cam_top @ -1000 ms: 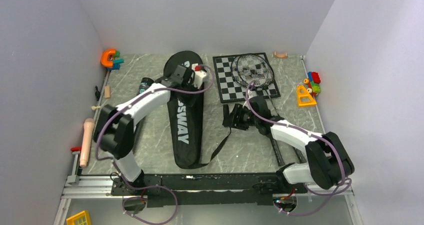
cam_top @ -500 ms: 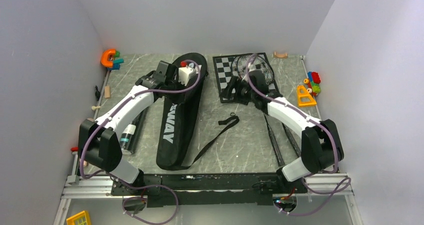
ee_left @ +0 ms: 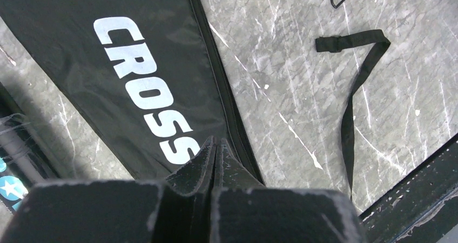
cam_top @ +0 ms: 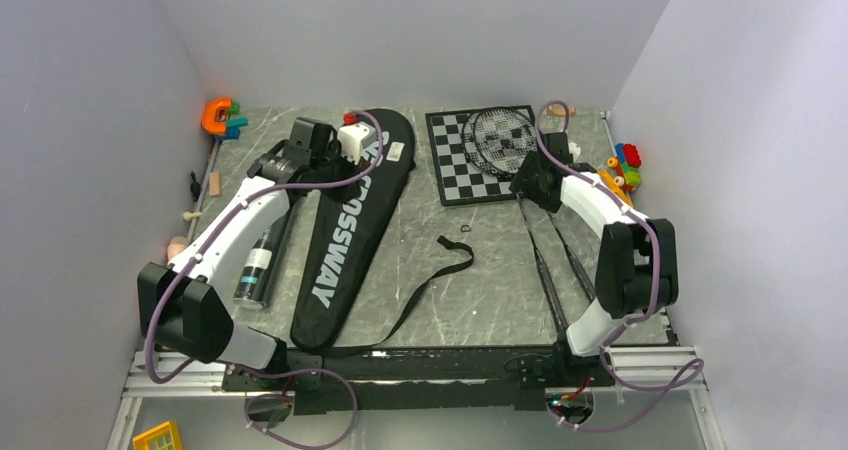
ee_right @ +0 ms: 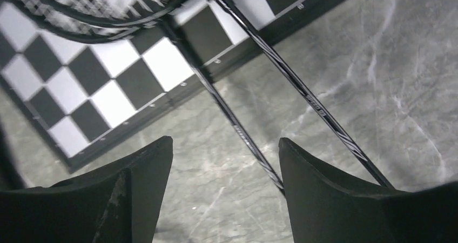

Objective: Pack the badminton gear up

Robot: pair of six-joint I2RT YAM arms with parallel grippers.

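Note:
The black CROSSWAY racket bag lies flat and slanted, wide end at the back, narrow end near the rail. Its strap trails to the right. My left gripper hangs above the bag with its jaws pressed shut and nothing seen between them. A dark tube lies left of the bag. Two thin black rackets rest their heads on the chessboard, shafts running toward the rail. My right gripper is open just over the shafts; one shaft passes between its fingers without touching them.
The chessboard lies at the back centre. Colourful toys sit on the right edge and an orange-and-teal one at the back left. Wooden pieces lie along the left edge. A loose D-ring lies by the strap end.
The bag's narrow end swung left, so the bag now lies diagonal. My left arm shifted left and back. My right gripper left the strap, moved back right to the racket shafts and opened wider.

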